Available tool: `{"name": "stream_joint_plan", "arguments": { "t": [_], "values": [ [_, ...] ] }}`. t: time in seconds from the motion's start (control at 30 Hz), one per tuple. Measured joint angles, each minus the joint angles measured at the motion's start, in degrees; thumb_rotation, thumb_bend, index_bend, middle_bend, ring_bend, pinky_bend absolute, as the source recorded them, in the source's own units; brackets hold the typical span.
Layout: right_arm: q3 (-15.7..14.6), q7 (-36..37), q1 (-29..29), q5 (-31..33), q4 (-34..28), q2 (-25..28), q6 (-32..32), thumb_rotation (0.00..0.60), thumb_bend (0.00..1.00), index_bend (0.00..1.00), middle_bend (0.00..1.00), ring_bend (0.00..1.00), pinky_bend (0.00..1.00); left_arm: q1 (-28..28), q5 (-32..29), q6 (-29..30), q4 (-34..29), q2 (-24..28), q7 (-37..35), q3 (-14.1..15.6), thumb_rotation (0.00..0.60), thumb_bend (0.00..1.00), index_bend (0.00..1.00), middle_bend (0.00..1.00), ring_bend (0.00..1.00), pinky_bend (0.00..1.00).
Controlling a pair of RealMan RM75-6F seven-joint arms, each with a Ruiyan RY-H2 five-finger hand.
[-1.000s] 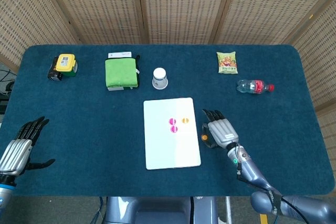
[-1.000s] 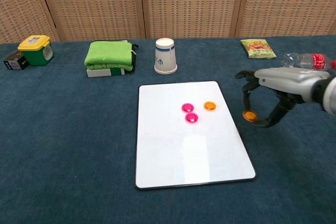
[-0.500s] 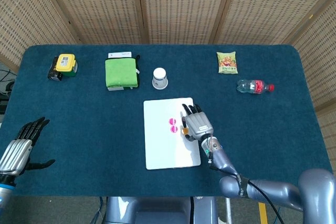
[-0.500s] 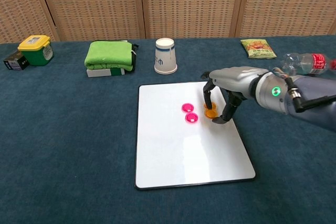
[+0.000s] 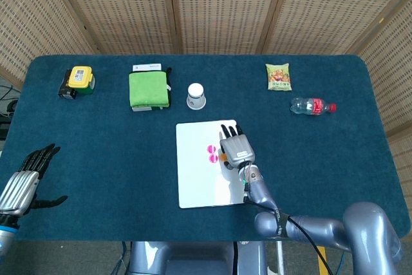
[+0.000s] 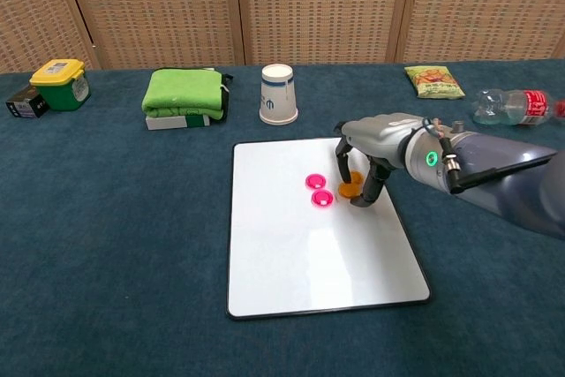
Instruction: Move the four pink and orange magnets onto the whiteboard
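Observation:
The whiteboard (image 5: 203, 188) (image 6: 300, 262) lies flat in the middle of the table. Two pink magnets (image 5: 212, 153) (image 6: 319, 189) sit close together on its upper half. My right hand (image 5: 235, 148) (image 6: 375, 139) hovers low over the board just right of them, pinching an orange magnet (image 6: 351, 188) (image 5: 223, 157) between thumb and fingertips, at or just above the board's surface. The hand partly hides the other orange magnet. My left hand (image 5: 22, 181) hovers open near the table's front left edge, holding nothing.
Behind the board stand an upturned paper cup (image 6: 277, 94), a folded green cloth (image 6: 184, 94) and a yellow-lidded green box (image 6: 58, 83). At the back right lie a snack packet (image 6: 433, 82) and a plastic bottle (image 6: 516, 105).
My right hand has carried the orange magnet from the table right of the board leftward onto the board, ending beside the pink magnets. The left hand has stayed still.

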Motion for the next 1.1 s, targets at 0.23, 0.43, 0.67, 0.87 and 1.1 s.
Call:
{"name": "stream_joint_plan", "arguments": {
  "t": [0.23, 0.43, 0.67, 0.87, 1.1],
  "values": [
    [-0.5, -0.4, 0.5, 0.5, 0.7, -0.7, 0.2, 0.600, 0.36, 0.53, 0.00, 0.00, 0.00, 0.0, -0.1, 0.1, -0.1, 0.0, -0.1, 0.0, 0.600, 0.02, 0.00, 0.00, 0.00, 0.00],
    [-0.9, -0.7, 0.7, 1.0, 1.1, -0.4, 0.3, 0.600, 0.35, 0.51, 0.00, 0.00, 0.00, 0.0, -0.1, 0.0, -0.1, 0.0, -0.1, 0.0, 0.600, 0.02, 0.00, 0.00, 0.00, 0.00],
    [-1.1, -0.7, 0.7, 1.5, 0.7, 0.4, 0.3, 0.600, 0.34, 0.51, 0.00, 0.00, 0.00, 0.0, -0.1, 0.0, -0.2, 0.1, -0.1, 0.0, 0.600, 0.02, 0.00, 0.00, 0.00, 0.00],
    [-1.2, -0.6, 0.8, 1.6, -0.2, 1.1, 0.4, 0.600, 0.34, 0.50, 0.00, 0.00, 0.00, 0.0, -0.1, 0.1, -0.2, 0.0, 0.0, 0.0, 0.600, 0.02, 0.00, 0.00, 0.00, 0.00],
    [-1.6, -0.6, 1.0, 2.0, -0.2, 1.2, -0.2, 0.600, 0.34, 0.45, 0.00, 0.00, 0.00, 0.0, 0.0, 0.1, -0.2, 0.0, -0.2, 0.0, 0.600, 0.02, 0.00, 0.00, 0.00, 0.00]
  ]
}}
